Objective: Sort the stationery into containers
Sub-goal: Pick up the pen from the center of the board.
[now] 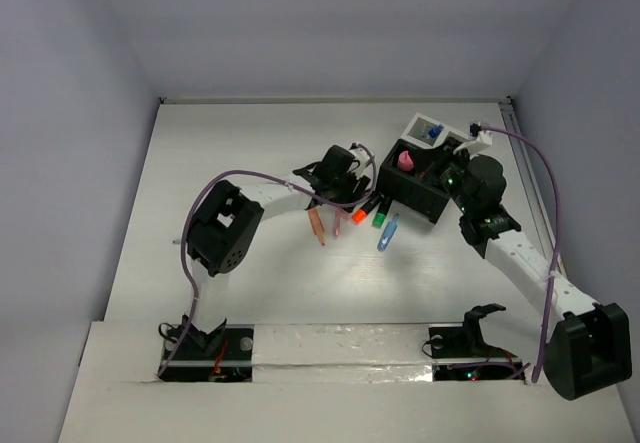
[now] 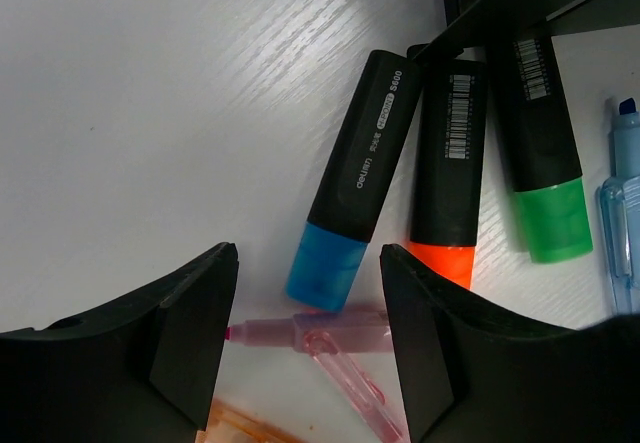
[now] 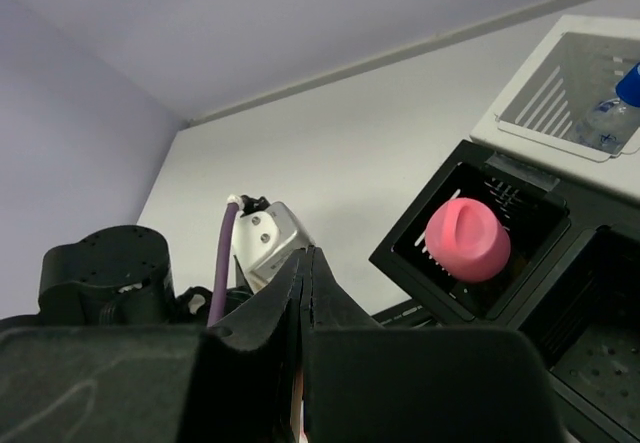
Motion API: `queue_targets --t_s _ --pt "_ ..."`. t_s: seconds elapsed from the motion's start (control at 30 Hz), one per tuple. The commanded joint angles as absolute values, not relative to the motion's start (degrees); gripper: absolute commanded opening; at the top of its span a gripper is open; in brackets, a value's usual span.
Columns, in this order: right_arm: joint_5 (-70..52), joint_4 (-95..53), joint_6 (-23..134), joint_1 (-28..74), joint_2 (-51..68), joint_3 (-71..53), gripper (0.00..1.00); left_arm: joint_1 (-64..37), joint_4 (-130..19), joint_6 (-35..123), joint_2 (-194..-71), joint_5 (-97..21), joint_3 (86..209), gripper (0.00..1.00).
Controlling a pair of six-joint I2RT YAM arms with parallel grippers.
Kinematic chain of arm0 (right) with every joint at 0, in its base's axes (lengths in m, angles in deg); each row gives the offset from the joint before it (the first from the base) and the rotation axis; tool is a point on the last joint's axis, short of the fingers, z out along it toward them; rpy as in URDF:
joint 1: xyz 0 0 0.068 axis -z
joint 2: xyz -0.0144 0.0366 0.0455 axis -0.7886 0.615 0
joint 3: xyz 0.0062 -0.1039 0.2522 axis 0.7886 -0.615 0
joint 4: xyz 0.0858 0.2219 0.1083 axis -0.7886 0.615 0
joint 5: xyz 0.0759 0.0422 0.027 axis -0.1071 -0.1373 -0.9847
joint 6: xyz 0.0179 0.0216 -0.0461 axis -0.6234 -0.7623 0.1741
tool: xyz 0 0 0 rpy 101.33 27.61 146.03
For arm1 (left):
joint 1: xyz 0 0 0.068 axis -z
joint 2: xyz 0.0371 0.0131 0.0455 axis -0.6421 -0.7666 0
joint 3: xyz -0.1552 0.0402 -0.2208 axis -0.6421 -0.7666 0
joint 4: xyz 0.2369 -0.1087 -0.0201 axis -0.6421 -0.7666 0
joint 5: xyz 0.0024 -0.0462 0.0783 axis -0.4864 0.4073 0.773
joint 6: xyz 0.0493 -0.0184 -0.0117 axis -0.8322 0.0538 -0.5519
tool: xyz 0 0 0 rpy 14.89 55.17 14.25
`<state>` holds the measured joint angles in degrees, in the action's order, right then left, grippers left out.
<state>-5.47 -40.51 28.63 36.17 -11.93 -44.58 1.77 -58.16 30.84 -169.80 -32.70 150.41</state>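
The left tool stands half-spread astride the blue end of a highlighter on the white worktop; I cannot tell whether it grips. The right tool is pinched shut. Ahead to its right, a pink round-topped piece sits in the black compartmented box.

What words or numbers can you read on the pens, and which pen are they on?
"S600" (first character unsure): on the black barrel of the blue highlighter, near its end.
"deli": same barrel, small, likely the brand.
Barcodes on the orange highlighter and green highlighter: digits too small to read.
Nothing readable elsewhere.
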Motion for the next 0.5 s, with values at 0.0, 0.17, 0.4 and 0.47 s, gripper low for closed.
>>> queue_targets --t_s 0.0,0.17,0.4,0.47 --pt "-7.72 -43.4 27.52 35.35 -12.15 -44.91 0.0 2.15 -56.83 28.74 -170.56 -33.32 153.48 0.56" --pt "-7.72 -43.84 27.35 35.35 -11.36 -45.0 0.04 2.68 -57.62 28.21 -173.46 -33.76 154.97 0.55" --pt "-8.33 -43.76 27.35 34.83 -11.45 -44.65 0.27 3.3 -57.36 28.56 -176.1 -30.07 154.27 0.18" --pt "-8.6 -43.41 27.35 34.3 -11.36 -44.3 0.31 3.3 -55.96 29.35 -175.58 -27.7 153.04 0.05"
